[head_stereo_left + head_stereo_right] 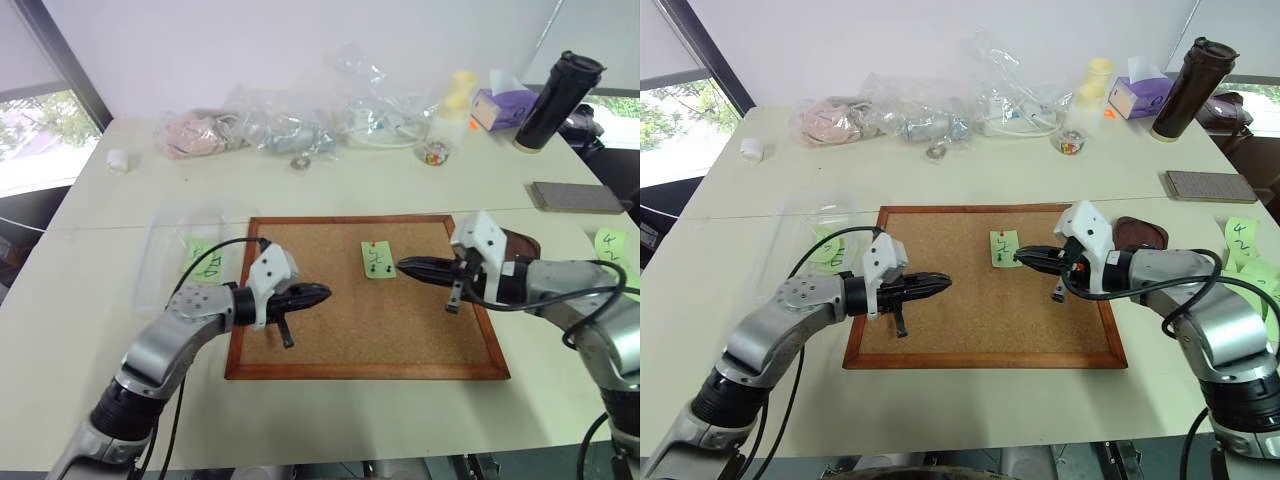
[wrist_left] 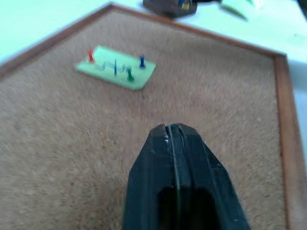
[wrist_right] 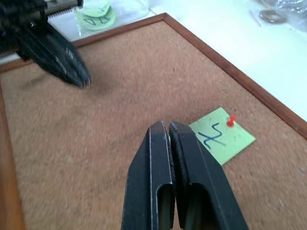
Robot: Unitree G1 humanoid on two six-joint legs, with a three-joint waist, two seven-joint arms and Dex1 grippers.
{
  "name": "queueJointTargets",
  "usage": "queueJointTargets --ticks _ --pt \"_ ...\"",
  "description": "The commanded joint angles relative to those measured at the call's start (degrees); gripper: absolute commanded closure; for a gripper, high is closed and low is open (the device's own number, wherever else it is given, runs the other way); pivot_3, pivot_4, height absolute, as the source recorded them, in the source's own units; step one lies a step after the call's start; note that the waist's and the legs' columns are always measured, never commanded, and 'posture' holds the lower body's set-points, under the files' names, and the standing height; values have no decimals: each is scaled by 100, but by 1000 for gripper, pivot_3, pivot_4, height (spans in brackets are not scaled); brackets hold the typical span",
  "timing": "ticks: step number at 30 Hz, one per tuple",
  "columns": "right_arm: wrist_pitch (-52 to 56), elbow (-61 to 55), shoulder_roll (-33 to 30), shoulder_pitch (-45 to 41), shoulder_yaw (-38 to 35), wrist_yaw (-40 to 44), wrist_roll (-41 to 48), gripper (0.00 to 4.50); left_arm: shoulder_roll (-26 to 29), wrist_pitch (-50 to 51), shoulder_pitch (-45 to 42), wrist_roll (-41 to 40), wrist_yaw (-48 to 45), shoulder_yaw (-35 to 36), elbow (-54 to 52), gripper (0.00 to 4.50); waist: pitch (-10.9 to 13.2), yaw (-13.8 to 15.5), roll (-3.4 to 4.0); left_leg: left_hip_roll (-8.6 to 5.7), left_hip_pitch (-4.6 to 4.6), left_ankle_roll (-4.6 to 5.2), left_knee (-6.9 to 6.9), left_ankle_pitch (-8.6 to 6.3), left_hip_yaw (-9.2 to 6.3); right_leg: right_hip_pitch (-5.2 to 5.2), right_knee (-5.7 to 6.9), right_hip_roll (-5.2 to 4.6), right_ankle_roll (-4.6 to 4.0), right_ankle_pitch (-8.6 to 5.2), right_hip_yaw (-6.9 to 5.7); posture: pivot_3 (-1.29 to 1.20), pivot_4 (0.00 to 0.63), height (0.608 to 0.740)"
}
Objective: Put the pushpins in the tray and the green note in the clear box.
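White tabletop (image 1: 330, 190) is carrying a wooden-framed cork board (image 1: 340, 330) in the middle, with clear plastic bags (image 1: 290, 125), a tissue box (image 1: 503, 105) and a dark tumbler (image 1: 556, 100) lying along the far side. Over the near left part of the board the left arm is reaching forward and toward the right, and the left gripper (image 1: 322, 293) is hovering just above the cork with its black fingers pressed together, holding nothing. From the opposite side the right arm is reaching in toward the left, and the right gripper (image 1: 404, 266) is pointing at the green note (image 1: 378, 261), its fingers likewise squeezed together and empty, the tip sitting just beside the note's right edge. That note is lying pinned near the board's far middle, with the pushpins (image 2: 115, 64) sticking up from it: one red, one blue, one green. Beyond the board's right corner, partly hidden by the right wrist, the tray (image 1: 1140, 233) is resting on the table. Left of the board the clear box (image 1: 170, 250) is sitting with another green note inside.
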Motion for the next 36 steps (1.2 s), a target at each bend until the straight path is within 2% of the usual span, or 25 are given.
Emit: queueJointTargets --ticks 1,11,12,13,16,35,36 --pt "-289 195 161 -269 75 -95 -226 4395 -39 -310 -48 313 -48 -123 114 4428 0 0 0 -1 0 0 0 0 0 0 0 0 0 0 0 0 150 740" --pt "-487 1743 972 -1427 758 -401 -1007 4395 -178 -890 135 962 -22 -323 962 4428 -1 5 1 -3 1 0 1 0 0 -3 4 1 0 0 -2 0 150 740" --pt "-495 1854 1045 -1504 799 -399 -1046 3875 -179 -928 156 988 -21 -326 993 4500 -1 2 1 -5 1 0 3 0 0 -1 4 1 0 0 -2 0 150 740" --pt "-521 1950 1094 -1570 859 -408 -1120 3596 -178 -951 171 1003 -12 -323 1002 4500 -1 -3 1 -5 1 0 4 1 0 0 4 0 0 0 -2 0 150 740" --pt "-665 2230 1211 -1724 1010 -414 -1353 2169 -178 -976 197 1008 3 -295 990 4500 -2 -2 3 -5 3 -1 6 1 -1 1 8 1 0 0 -2 0 150 740" --pt "-1567 4030 1854 -2102 1089 -334 -2046 2169 -200 -966 353 1073 110 -259 836 4500 -5 -31 7 -6 5 -2 4 2 0 -3 14 2 0 0 -2 0 150 740" --pt "-1586 4069 1864 -2111 1085 -323 -2064 2682 -201 -960 355 1076 114 -258 827 4500 -5 -31 8 -5 5 -2 4 2 0 -3 15 2 0 0 -2 0 150 740"
